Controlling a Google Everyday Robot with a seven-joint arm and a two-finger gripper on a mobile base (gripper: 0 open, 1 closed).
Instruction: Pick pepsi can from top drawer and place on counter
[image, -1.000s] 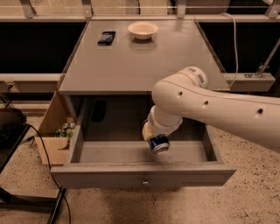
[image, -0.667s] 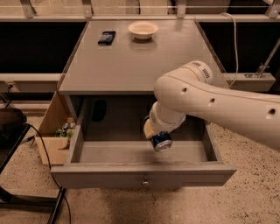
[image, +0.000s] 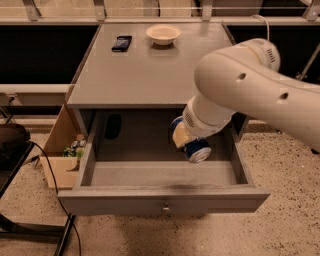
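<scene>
The pepsi can (image: 196, 149) is dark blue with a silver end. It hangs tilted above the floor of the open top drawer (image: 162, 200), toward its right side. My gripper (image: 189, 144) is shut on the can, and a yellowish finger shows at the can's left. My big white arm reaches in from the right and hides most of the gripper. The grey counter (image: 145, 70) lies just behind and above the drawer opening.
A white bowl (image: 163, 34) and a flat black device (image: 122, 43) sit at the counter's far edge. A dark object (image: 113, 126) lies at the drawer's back left. A cardboard box (image: 61, 155) and a black cable (image: 50, 165) stand left of the cabinet.
The can, held in my gripper, has risen from low in the drawer and moved a little to the right. The arm has swung up with it.
</scene>
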